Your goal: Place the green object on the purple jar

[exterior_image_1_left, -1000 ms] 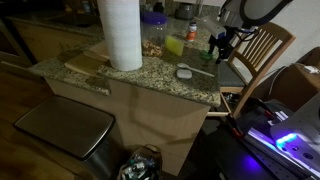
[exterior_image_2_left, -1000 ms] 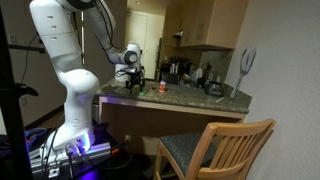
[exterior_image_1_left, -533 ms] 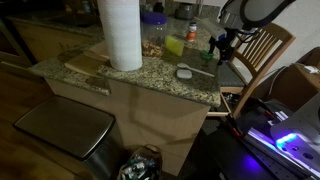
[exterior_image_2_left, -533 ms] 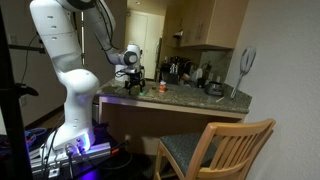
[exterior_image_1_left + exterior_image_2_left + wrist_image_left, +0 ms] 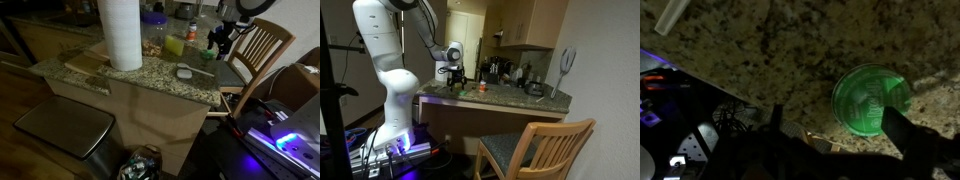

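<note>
Green object [image 5: 871,100] lies on the counter near its edge. Gripper [image 5: 219,41] hovers above, fingers apart, holding nothing. Reach step, likely; next: descend, close, carry to purple jar [image 5: 154,18].

Speckled granite counter [image 5: 150,78] carrying paper-towel roll [image 5: 121,33], purple jar [image 5: 154,30], yellow-green block [image 5: 175,45], small white disc [image 5: 184,72].
</note>
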You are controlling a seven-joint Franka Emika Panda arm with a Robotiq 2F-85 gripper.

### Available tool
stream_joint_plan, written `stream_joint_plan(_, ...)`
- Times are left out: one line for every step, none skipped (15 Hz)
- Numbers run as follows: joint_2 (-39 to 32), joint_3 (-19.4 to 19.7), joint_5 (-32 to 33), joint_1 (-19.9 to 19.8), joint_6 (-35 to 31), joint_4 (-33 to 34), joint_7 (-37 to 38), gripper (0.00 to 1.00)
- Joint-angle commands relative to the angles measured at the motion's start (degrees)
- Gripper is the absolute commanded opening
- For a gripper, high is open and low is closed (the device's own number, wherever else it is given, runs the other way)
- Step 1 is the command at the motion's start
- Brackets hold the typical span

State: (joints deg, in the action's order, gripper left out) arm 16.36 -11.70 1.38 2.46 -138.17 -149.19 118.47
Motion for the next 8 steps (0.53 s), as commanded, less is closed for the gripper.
stream_joint_plan(-1.0,-0.3,1.2,-0.7,-1.5,-0.7,1.6,1.00)
stream_joint_plan(-1.8,0.0,0.9,-1.0,-3.5,-0.9,2.0,1.00)
stream_joint_plan(-2.9,0.2,0.8,-1.4,-6.5,-1.1,3.6,1.00)
stream_joint_plan(-3.7,0.4,0.5,-1.6,-9.0,-1.1,4.6,1.00)
stream_joint_plan(-4.7,0.5,0.8,-1.9,-11.2,-0.9,5.7,1.00)
stream_joint_plan(-5.6,0.5,1.1,-2.2,-13.2,-0.9,6.8,1.00)
stream_joint_plan(-6.6,0.6,1.6,-2.6,-15.7,-0.9,7.8,1.00)
stream_joint_plan(-7.6,0.7,1.9,-2.8,-17.3,-0.7,8.7,1.00)
